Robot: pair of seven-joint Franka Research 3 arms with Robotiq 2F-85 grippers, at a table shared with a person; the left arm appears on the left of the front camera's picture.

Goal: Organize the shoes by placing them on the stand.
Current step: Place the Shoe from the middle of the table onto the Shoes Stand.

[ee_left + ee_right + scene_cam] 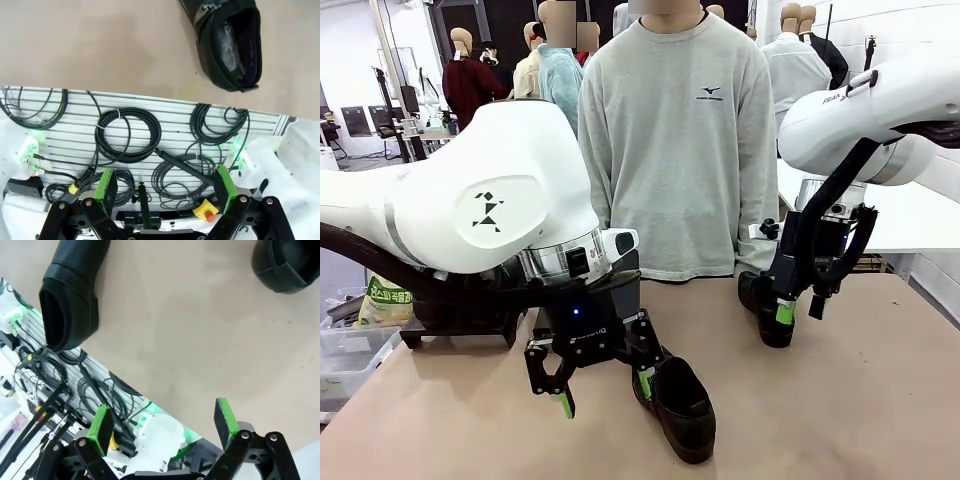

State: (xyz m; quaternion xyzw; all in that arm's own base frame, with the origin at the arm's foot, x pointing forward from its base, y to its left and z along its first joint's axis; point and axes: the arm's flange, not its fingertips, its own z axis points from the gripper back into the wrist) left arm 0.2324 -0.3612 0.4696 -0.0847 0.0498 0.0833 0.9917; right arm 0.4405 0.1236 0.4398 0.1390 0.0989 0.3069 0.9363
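One black shoe [682, 405] lies on the tan table close to the right finger of my left gripper [603, 390], which hangs open and empty well above the table. In the left wrist view that shoe [230, 45] sits top right, opening facing the camera, ahead of the left gripper [165, 187]. A second shoe [763, 308] stands at the far right-centre, just left of and partly behind my open right gripper [800, 308]. The right wrist view has one shoe [70, 295] top left, another shoe's heel [285, 265] top right, and the empty right gripper [164, 422]. The low black stand [460, 325] is mostly hidden under my left arm.
A person in a grey sweatshirt [670, 140] stands at the far edge of the table. A clear plastic bin [350, 350] and a green-labelled bag [385, 300] sit off the table's left side. Coiled cables [127, 135] are on a white slatted panel below the near edge.
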